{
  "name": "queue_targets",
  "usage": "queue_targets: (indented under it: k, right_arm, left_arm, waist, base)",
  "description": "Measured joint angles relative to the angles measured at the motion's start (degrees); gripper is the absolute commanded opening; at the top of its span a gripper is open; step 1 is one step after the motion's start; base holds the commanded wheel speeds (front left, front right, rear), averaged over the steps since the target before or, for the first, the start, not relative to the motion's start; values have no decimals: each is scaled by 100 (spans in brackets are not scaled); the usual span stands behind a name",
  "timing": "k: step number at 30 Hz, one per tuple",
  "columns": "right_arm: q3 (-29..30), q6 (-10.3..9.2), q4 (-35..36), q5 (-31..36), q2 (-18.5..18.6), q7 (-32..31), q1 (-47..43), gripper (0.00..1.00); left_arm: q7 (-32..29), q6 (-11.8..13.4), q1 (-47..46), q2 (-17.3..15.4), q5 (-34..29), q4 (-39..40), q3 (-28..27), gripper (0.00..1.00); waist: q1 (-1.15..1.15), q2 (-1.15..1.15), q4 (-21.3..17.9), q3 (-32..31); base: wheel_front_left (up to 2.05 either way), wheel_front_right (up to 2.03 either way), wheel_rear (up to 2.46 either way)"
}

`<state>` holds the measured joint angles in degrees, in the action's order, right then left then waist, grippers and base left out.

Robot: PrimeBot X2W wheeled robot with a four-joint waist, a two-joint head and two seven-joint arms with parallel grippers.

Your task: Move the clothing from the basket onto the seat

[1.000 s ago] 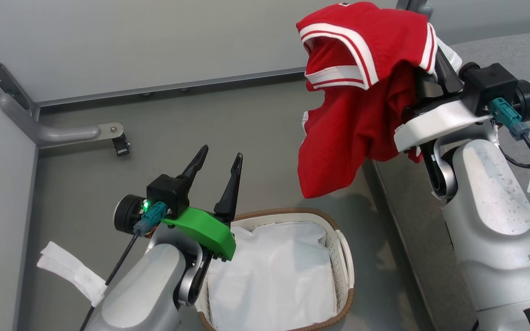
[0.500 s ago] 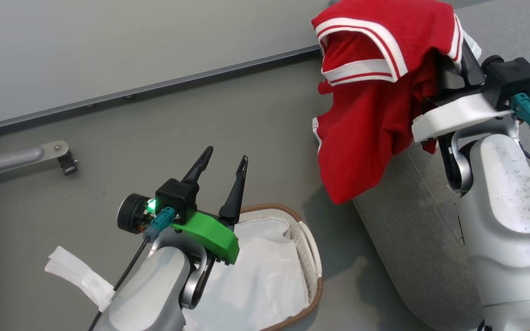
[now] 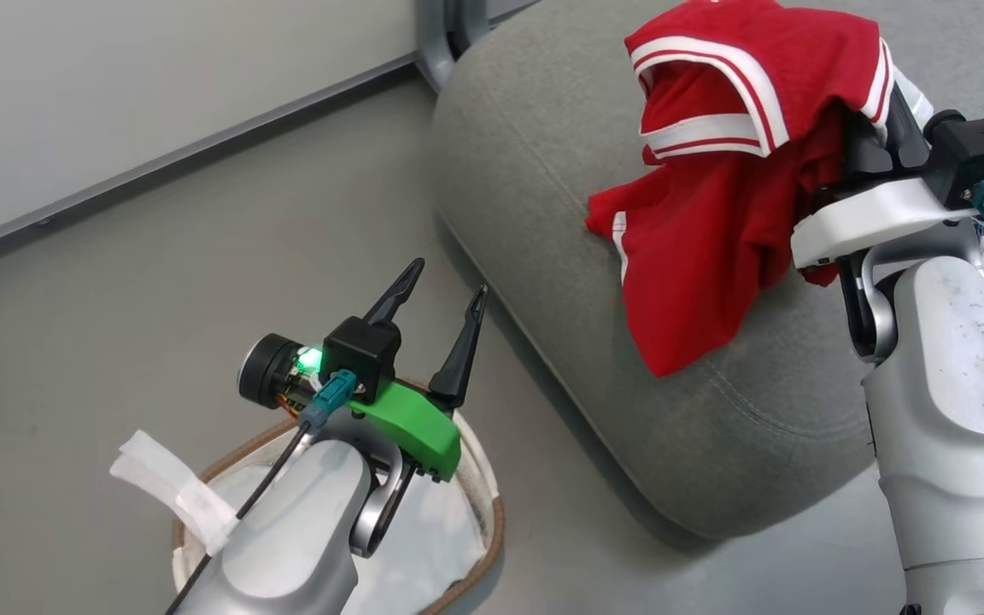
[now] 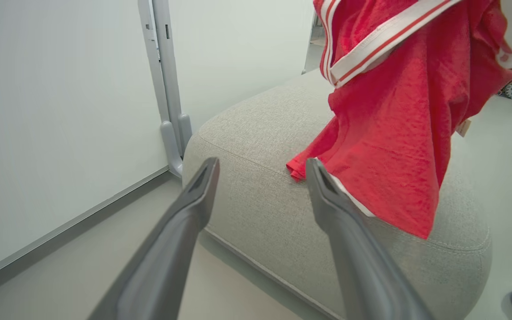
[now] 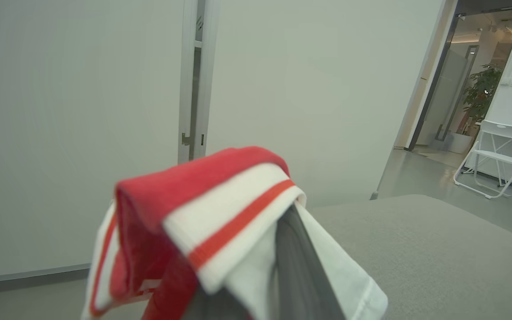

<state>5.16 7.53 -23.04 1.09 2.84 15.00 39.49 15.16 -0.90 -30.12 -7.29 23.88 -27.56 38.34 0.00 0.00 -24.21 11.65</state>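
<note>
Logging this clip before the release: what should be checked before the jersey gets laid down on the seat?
1. Jersey gripped by the right gripper: ok, jaws closed on it, cloth draped over them.
2. Jersey above the seat: ok, lower hem touches the cushion top.
3. Jersey clear of the basket: ok.
4. Left gripper out of the way: ok, open, holding nothing, apart from the cloth.
5. Hanging corner will land on the seat, not slip off its rounded edge: cannot tell.

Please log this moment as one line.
right end effector: shut on jersey, hanging over seat | left end effector: open, empty, above basket | step: release pending
</note>
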Motion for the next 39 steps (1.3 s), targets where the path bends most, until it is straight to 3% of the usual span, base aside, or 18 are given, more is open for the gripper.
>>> queue_targets:
  k: [7,12,22,28,33,39]
  right_arm:
    - [-9,0,-122,-1,0,-1,2,0]
    - [2,0,-190,-1,-3,-1,3,0]
    - [116,0,-274,237,-4,-1,222,0]
    - [300,0,-483,922,23,-1,923,0]
    - [472,0,-743,1403,431,-1,1852,0]
    - [709,0,-934,1901,1230,-241,3186,0]
  left_arm:
    - [-1,-58,-127,79,-76,-121,122,100]
    - [-1,-63,-153,93,-90,-197,197,100]
    - [-22,-108,-338,114,-190,-205,336,100]
    - [-21,-102,-486,182,-248,-49,427,100]
    - [-21,-74,-698,252,-257,132,445,100]
    - [-38,-63,-1066,283,-417,402,579,100]
  waist:
    - [0,0,-476,177]
    - [0,0,-576,309]
    - [0,0,-295,459]
    - [0,0,17,654]
    - [0,0,297,896]
    - [0,0,693,1329]
  base:
    - [0,0,0]
    - [0,0,0]
    - [0,0,0]
    - [0,0,0]
    - [0,0,0]
    - [0,0,0]
